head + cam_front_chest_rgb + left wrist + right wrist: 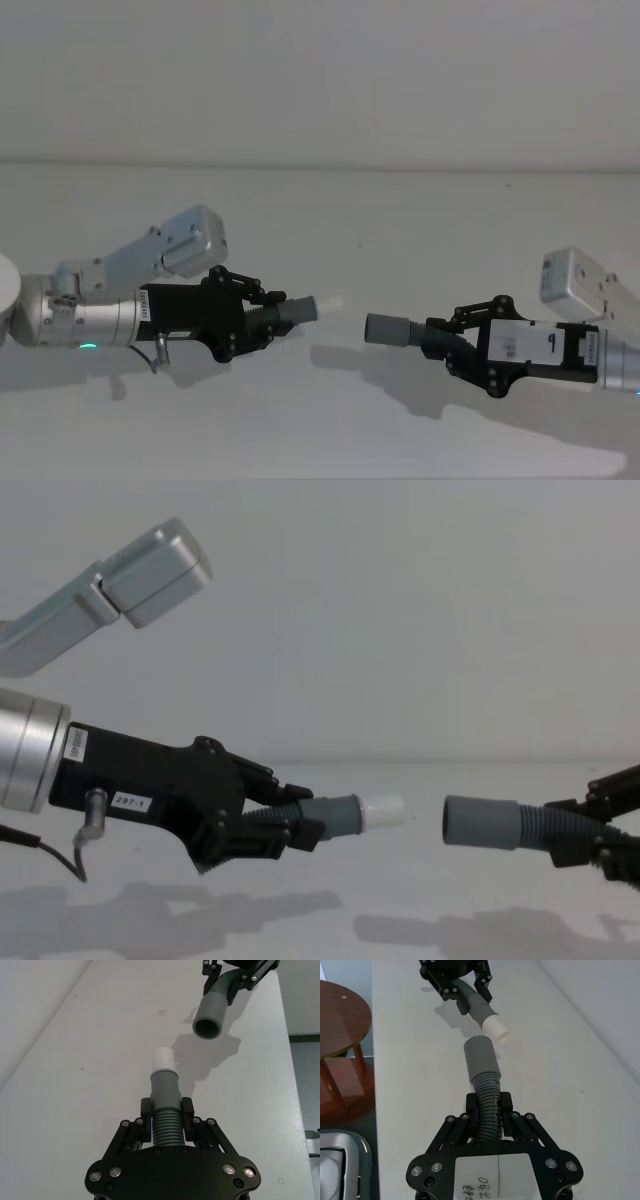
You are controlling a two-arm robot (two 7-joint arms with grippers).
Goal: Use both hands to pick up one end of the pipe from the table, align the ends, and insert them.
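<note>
Two dark grey ribbed pipe pieces hang above the white table (pixel 330 215), facing each other end to end. My left gripper (pixel 268 308) is shut on the left piece (pixel 296 310), whose narrow white tip (pixel 325 302) points right. My right gripper (pixel 442 338) is shut on the right piece (pixel 425 335), whose smooth grey cuff (pixel 386 329) points left. A small gap separates the ends. In the chest view the white tip (pixel 384 811) and the cuff (pixel 480 823) sit almost level. From the left wrist, the tip (pixel 163 1057) faces the cuff's open mouth (pixel 209 1022), which lies off to one side.
A thin black cable (pixel 157 356) loops under my left wrist. Beside the table's edge stand a round brown wooden side table (pixel 340 1015) and a white object (pixel 340 1170) below it. A plain wall rises behind the table.
</note>
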